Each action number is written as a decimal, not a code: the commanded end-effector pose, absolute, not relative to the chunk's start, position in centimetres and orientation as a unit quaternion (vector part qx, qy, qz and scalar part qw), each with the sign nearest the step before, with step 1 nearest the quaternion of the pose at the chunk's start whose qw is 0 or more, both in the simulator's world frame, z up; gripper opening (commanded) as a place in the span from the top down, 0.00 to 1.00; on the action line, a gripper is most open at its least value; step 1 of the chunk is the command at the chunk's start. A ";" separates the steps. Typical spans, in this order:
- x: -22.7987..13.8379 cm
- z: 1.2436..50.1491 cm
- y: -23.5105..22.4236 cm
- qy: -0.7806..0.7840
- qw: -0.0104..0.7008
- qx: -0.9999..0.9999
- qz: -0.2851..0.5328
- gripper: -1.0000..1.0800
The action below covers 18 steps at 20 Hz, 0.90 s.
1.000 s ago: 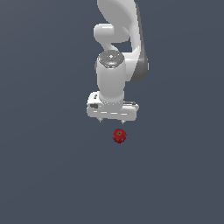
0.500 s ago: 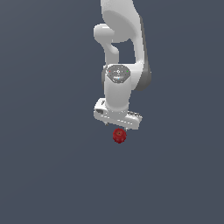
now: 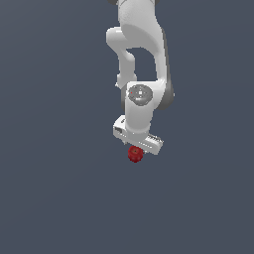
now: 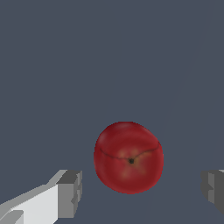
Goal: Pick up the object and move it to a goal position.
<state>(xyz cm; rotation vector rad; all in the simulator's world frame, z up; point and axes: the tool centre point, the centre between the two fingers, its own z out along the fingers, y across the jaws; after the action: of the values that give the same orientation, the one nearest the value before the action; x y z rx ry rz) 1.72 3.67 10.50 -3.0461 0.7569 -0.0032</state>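
1. You see the white arm (image 3: 141, 74) reaching down over a plain dark grey surface (image 3: 54, 188), with its gripper (image 3: 137, 145) right above the object (image 3: 135, 154).
2. In the exterior view, the object, a small dark-red apple-like ball, sits just under the gripper's body, partly overlapped by it.
3. In the wrist view, the object (image 4: 128, 157) lies between the two fingers (image 4: 70, 194), with a gap on each side.
4. Your gripper (image 4: 142, 190) is spread wide and grasps nothing.
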 end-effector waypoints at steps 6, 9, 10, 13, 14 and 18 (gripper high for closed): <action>1.7 9.6 4.1 0.264 0.000 -0.964 0.000 0.04; 1.7 9.6 4.1 0.263 0.000 -0.965 0.000 0.04; 1.7 9.5 4.1 0.263 0.000 -0.965 0.000 0.04; 1.7 8.7 4.1 0.263 0.000 -0.965 0.000 0.04; 1.7 8.2 4.1 0.263 0.000 -0.965 0.000 0.04; 1.6 6.1 4.1 0.264 0.000 -0.965 0.000 0.04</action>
<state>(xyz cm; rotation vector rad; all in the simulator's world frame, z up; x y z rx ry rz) 1.64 4.08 6.90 -3.0301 0.8287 -0.0006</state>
